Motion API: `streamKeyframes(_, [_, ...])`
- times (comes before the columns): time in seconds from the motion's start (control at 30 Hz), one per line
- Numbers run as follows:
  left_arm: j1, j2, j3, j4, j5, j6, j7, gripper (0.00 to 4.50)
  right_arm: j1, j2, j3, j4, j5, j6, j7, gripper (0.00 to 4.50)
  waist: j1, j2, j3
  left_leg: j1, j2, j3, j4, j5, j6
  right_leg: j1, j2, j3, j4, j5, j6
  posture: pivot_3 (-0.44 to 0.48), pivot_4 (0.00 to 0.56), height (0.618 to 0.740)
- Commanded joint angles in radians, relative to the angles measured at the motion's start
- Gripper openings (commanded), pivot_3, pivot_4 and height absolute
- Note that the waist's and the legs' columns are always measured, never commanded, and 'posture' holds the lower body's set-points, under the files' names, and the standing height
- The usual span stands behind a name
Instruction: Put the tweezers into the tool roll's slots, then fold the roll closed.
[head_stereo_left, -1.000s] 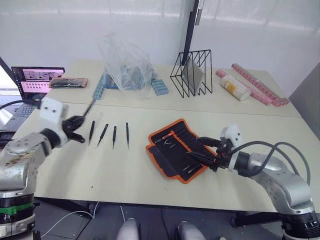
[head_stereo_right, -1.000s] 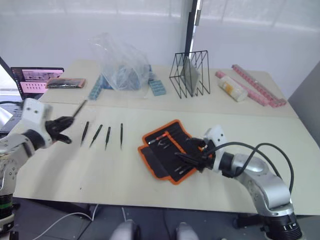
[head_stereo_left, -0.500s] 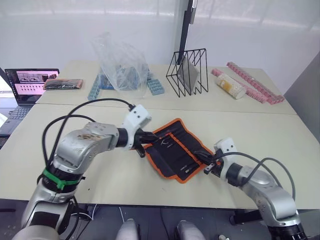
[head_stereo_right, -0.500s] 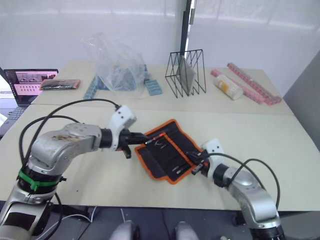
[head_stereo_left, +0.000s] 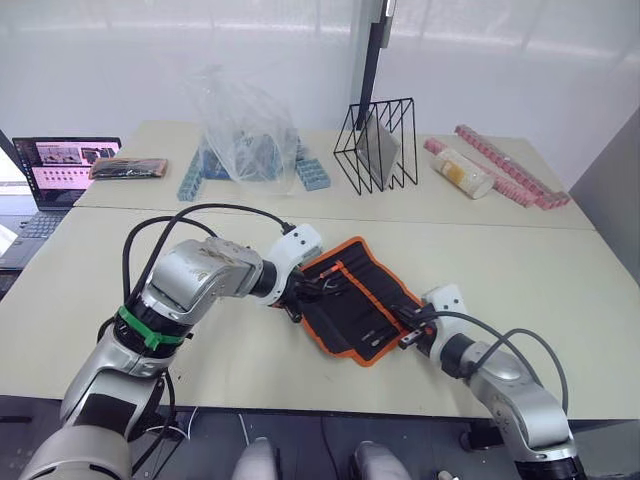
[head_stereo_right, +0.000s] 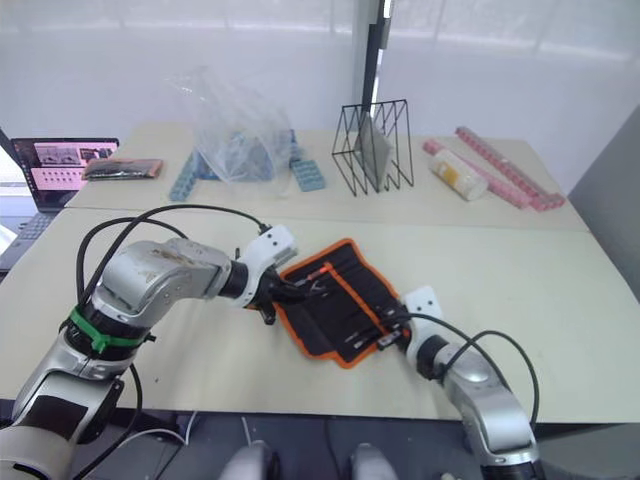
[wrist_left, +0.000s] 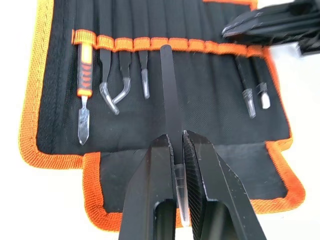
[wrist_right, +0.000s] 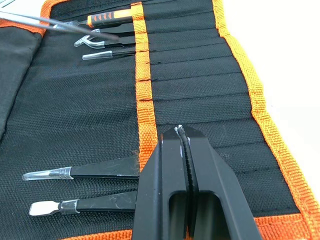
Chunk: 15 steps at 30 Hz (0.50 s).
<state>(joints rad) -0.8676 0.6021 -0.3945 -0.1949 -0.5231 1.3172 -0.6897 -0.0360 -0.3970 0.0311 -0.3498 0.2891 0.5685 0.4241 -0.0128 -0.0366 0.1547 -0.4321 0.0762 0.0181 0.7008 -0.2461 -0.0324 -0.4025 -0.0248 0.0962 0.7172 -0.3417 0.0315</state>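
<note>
The left tool (wrist_left: 176, 145) is clamped on one of the tweezers (wrist_left: 169, 95), its far end lying just at the orange stripe (wrist_left: 170, 44) where the slots (wrist_left: 200, 65) open. To do this step well, the tweezer should probably stay in line with the slot's length and go in low and flat against the fabric, so the tip slides under the stripe rather than riding over it. The right tool (wrist_right: 184, 150), its jaws pressed together with nothing visibly between them, rests on the roll (head_stereo_left: 352, 297) near its edge; keeping it there would likely stop the fabric from creeping while the tweezer is pushed home.

The roll lies open on the counter (head_stereo_left: 500, 260), between the two arms. In its slots sit an orange-handled tool (wrist_left: 84, 65), a bent-tip tweezer (wrist_left: 117, 80) and a short one (wrist_left: 144, 75) at one end, and two more pieces (wrist_right: 85, 170) near the other. Several slots between them are empty.
</note>
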Motion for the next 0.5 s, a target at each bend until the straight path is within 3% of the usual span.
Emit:
streamKeyframes(0.03, [-0.039,0.011,-0.031,-0.009,0.018,0.016,-0.018,0.0,0.029,0.013,0.035,0.001,-0.022,0.016,-0.015,0.02,-0.001,0.0,0.0,0.0,0.0,0.0,0.0,0.0,0.0,0.0,0.0,0.0,0.0,0.0,0.0,0.0,0.15,0.684])
streamKeyframes(0.27, [-0.056,0.03,-0.095,0.035,0.088,-0.036,-0.027,0.0,0.051,0.031,0.058,-0.037,-0.046,0.025,-0.032,0.02,-0.001,0.0,0.0,0.0,0.0,-0.001,0.0,0.0,0.0,0.0,0.0,0.0,0.0,0.0,0.0,0.0,0.15,0.684])
streamKeyframes(0.5, [-0.066,-0.03,-0.118,0.071,0.132,-0.079,-0.031,0.0,0.06,0.032,0.071,-0.065,-0.059,0.043,-0.035,0.02,-0.001,0.0,0.0,0.0,0.0,-0.001,0.0,0.0,0.0,0.0,0.0,0.0,0.0,0.0,0.0,0.0,0.15,0.684])
